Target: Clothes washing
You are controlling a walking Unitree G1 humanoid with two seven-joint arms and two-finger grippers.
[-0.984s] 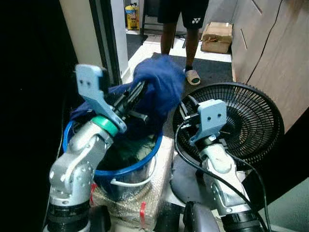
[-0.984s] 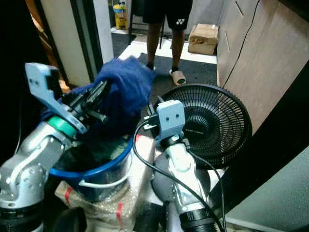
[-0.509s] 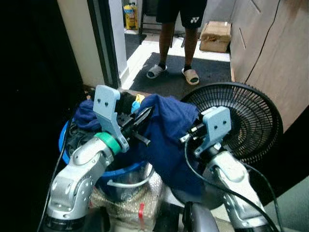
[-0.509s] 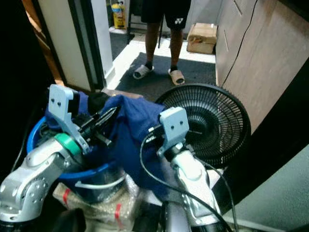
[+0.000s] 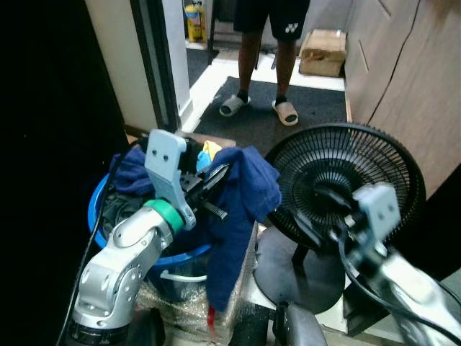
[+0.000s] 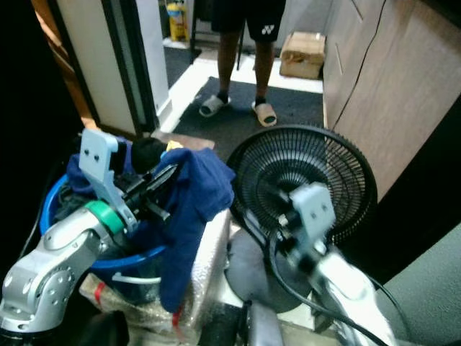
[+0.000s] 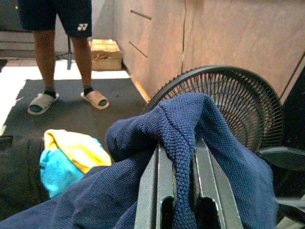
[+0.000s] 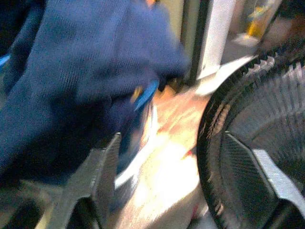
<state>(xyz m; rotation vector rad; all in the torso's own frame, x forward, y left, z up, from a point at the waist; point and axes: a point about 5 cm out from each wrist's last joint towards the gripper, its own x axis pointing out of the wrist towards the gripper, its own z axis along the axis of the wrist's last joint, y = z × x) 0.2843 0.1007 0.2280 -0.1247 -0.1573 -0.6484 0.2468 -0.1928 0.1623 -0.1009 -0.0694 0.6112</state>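
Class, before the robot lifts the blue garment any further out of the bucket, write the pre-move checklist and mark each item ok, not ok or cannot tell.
1. Left gripper shut on the blue knit garment: ok, fabric is pinched between its fingers.
2. Garment free of the blue bucket: not ok, it drapes over the rim and hangs down outside.
3. Right gripper empty and open: ok, fingers spread wide.
4. Garment apart from the black fan: cannot tell, they sit very close.
5. Person standing back on the mat: ok.
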